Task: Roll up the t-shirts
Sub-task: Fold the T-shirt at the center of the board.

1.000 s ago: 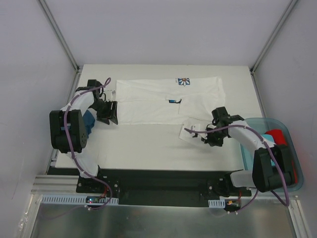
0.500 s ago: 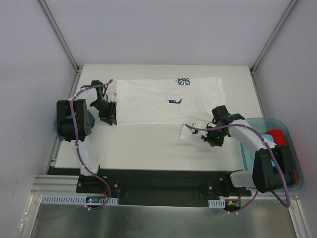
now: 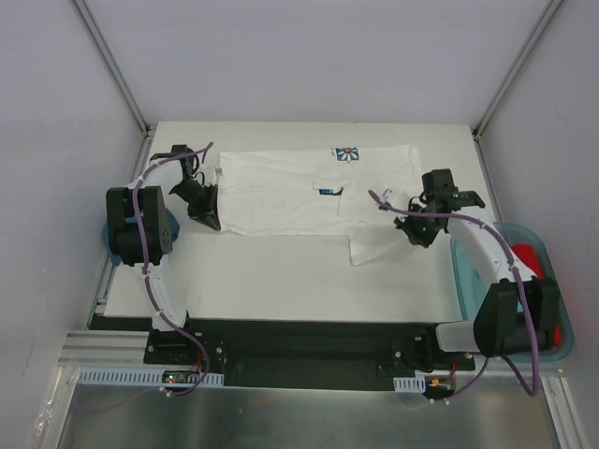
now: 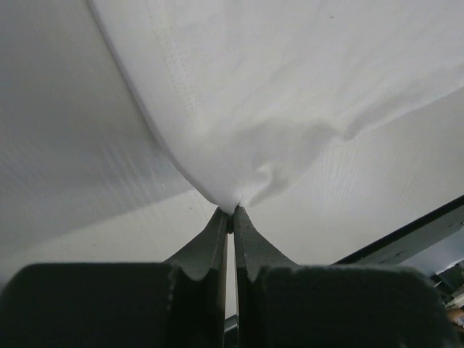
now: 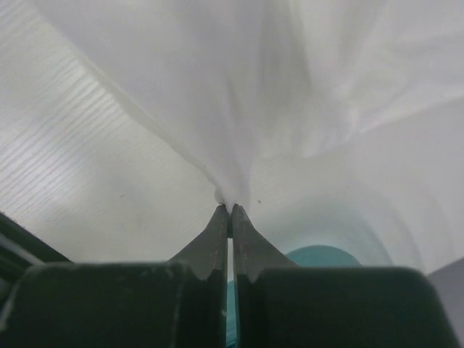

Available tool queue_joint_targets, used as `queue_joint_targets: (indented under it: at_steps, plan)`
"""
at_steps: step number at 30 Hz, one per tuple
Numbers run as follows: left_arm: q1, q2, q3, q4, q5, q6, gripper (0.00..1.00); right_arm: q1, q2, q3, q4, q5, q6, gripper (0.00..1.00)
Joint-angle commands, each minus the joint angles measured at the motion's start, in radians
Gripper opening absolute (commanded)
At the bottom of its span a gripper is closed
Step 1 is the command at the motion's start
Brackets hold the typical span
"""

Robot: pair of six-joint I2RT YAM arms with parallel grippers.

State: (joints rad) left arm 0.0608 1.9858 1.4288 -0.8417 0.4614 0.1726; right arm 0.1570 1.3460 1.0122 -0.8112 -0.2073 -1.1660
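Note:
A white t-shirt (image 3: pixel 309 192) with a daisy print (image 3: pixel 348 152) lies flat across the back of the table (image 3: pixel 281 281). My left gripper (image 3: pixel 210 223) is shut on the shirt's near left corner; in the left wrist view the jaws (image 4: pixel 232 210) pinch a puckered point of white cloth (image 4: pixel 290 87). At the shirt's right end my right gripper (image 3: pixel 415 234) is shut on a bunched fold of it, and a flap (image 3: pixel 370 248) trails toward the front. The right wrist view shows the white cloth (image 5: pixel 239 109) rising from the closed tips (image 5: pixel 230 208). A red t-shirt (image 3: pixel 529 257) lies in the bin.
A translucent blue bin (image 3: pixel 559 309) stands at the table's right edge, beside the right arm, with teal cloth (image 3: pixel 465 281) at its near-left side. Something light blue (image 3: pixel 106 245) shows behind the left arm's elbow at the table's left edge. Frame posts rise at the back corners.
The left gripper has shut on the shirt's near left corner. The right gripper has moved back and to the right, pulling its fold of white cloth with it.

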Motion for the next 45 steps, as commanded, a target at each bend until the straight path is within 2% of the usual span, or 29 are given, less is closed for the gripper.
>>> queue_joint_targets:
  at_steps: [1,7,15,26,30,36,45]
  plan:
    - [0.005,-0.051,0.099,-0.054,0.069,-0.005,0.00,-0.065,0.034,0.137,0.006,0.071,0.111,0.01]
    - [0.007,-0.007,0.220,-0.072,0.094,-0.008,0.00,-0.100,0.149,0.324,0.050,0.118,0.160,0.01]
    - [0.014,0.068,0.401,-0.111,0.054,0.016,0.00,-0.135,0.329,0.545,0.107,0.186,0.246,0.01]
    - [0.017,0.166,0.510,-0.120,-0.003,0.028,0.00,-0.134,0.562,0.824,0.139,0.243,0.284,0.01]
    - [0.020,0.238,0.611,-0.120,-0.032,0.041,0.00,-0.129,0.656,0.926,0.135,0.256,0.284,0.01]
    - [0.020,0.320,0.745,-0.122,-0.069,0.054,0.00,-0.114,0.778,1.052,0.164,0.295,0.281,0.01]
    - [0.019,0.370,0.797,-0.112,-0.092,0.056,0.00,-0.089,0.889,1.160,0.214,0.333,0.284,0.01]
